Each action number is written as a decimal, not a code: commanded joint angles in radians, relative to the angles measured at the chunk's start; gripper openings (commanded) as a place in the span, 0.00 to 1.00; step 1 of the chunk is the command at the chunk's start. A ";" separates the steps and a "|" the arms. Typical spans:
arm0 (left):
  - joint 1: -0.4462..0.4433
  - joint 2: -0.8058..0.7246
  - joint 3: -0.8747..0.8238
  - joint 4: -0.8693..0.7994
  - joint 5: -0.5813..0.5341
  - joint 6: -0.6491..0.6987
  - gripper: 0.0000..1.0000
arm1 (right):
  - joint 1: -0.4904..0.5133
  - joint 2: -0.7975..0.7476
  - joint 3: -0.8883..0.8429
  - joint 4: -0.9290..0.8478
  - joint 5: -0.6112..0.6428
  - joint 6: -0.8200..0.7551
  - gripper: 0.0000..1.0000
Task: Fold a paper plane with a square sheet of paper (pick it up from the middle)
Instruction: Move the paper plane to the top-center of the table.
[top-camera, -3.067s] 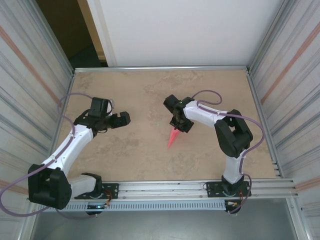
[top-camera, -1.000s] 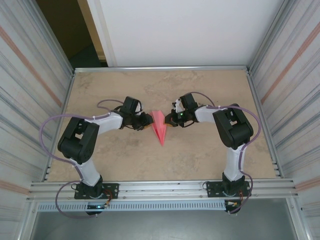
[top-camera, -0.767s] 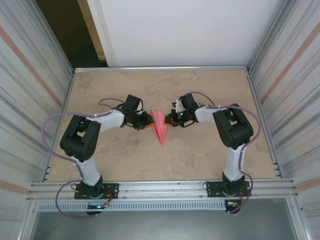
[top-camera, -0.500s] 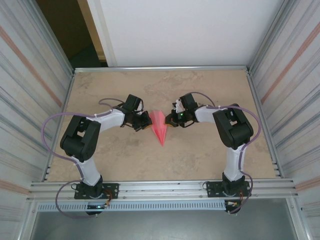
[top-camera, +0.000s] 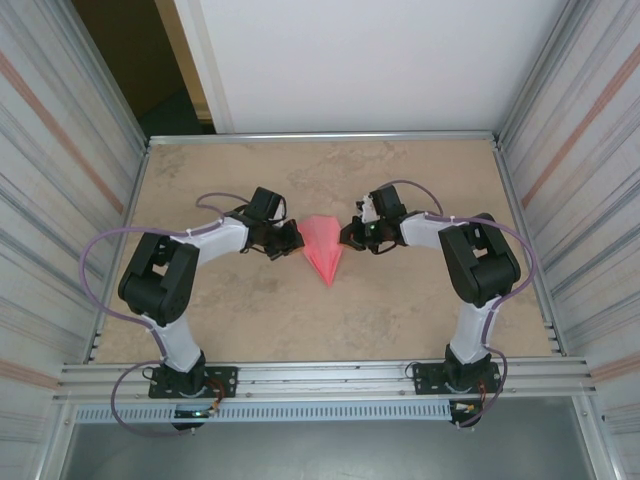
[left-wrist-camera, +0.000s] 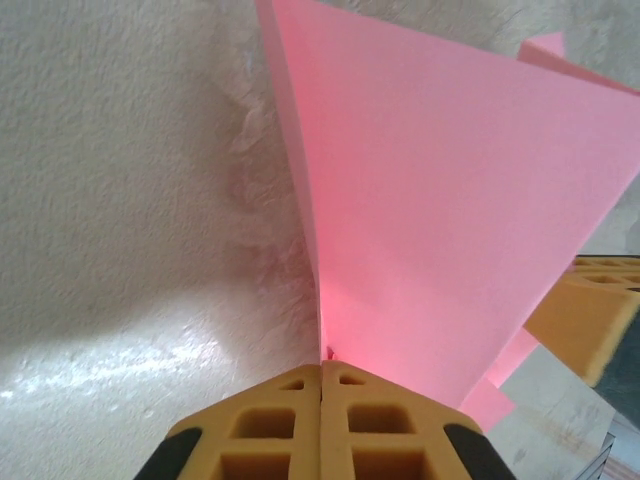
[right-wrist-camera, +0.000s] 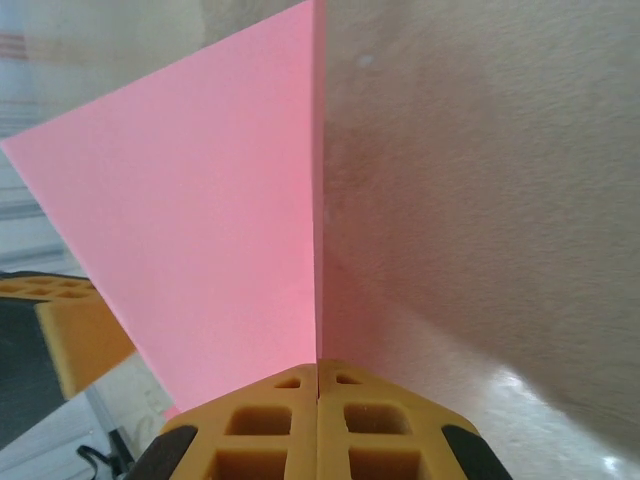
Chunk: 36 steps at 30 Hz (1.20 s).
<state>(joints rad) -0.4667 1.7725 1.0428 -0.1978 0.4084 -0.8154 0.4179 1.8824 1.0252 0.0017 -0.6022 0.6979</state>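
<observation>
The pink-red square sheet of paper is folded into a pointed paper plane at the table's middle, its tip toward the near edge. My left gripper is shut on the plane's left wing and my right gripper is shut on its right wing. In the left wrist view the yellow fingertips meet on the edge of the pink wing. The right wrist view shows the same: the gripper pinches the wing, which rises steeply from the table.
The tan table is boxed in by striped walls on the left and right. A metal rail runs along the near edge. Each wrist view catches the other gripper's yellow finger.
My left gripper has closed on the plane's left wing. The right gripper has drawn a little to the right, and the plane now spreads wider between the two.
</observation>
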 joint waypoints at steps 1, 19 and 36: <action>0.001 -0.031 -0.032 0.048 0.000 0.012 0.02 | -0.011 -0.030 -0.031 0.006 0.048 0.001 0.02; 0.003 -0.003 -0.087 0.115 0.021 0.000 0.03 | -0.021 -0.046 -0.032 -0.039 0.058 0.006 0.21; 0.001 0.006 -0.097 0.139 0.054 0.002 0.03 | 0.138 -0.104 0.017 -0.215 0.175 -0.066 0.40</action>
<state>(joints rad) -0.4667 1.7729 0.9596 -0.0692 0.4473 -0.8165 0.5449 1.7466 1.0065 -0.1680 -0.4503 0.6621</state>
